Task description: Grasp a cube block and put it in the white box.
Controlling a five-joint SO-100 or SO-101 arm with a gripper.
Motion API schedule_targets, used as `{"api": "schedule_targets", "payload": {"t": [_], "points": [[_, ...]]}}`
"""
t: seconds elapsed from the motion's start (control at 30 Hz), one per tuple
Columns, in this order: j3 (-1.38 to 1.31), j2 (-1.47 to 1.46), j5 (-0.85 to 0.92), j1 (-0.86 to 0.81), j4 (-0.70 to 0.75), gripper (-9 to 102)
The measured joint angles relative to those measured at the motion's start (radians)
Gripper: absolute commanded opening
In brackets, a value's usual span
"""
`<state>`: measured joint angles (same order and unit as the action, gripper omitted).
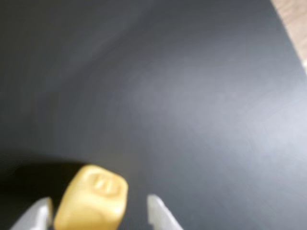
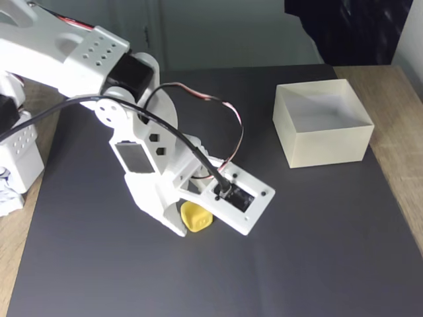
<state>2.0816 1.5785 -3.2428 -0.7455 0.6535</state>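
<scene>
The cube block sits between the hand's parted fingers.

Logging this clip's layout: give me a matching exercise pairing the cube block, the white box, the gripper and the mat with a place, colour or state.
1. cube block
2. white box
3. gripper
4. mat

A. dark grey, covering the table
B. open, straddling something yellow
C. empty, near the mat's far right corner in the fixed view
D. on the mat, between two pale fingers

Pairs: 1-D, 2-C, 3-B, 4-A
</scene>
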Motion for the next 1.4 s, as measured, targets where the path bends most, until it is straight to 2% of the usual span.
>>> {"api": "schedule_targets", "payload": {"t": [0.2, 0.47, 0.73, 1.0, 1.4], "points": [[0.0, -0.014, 0.0, 0.014, -0.017, 21], [0.0, -0.021, -0.028, 0.034, -0.017, 0], [0.0, -0.008, -0.044, 0.078, 0.034, 0], [-0.018, 0.14, 0.005, 0.221, 0.058, 1], [-0.282, 0.25, 0.054, 0.426, 0.029, 2]]}}
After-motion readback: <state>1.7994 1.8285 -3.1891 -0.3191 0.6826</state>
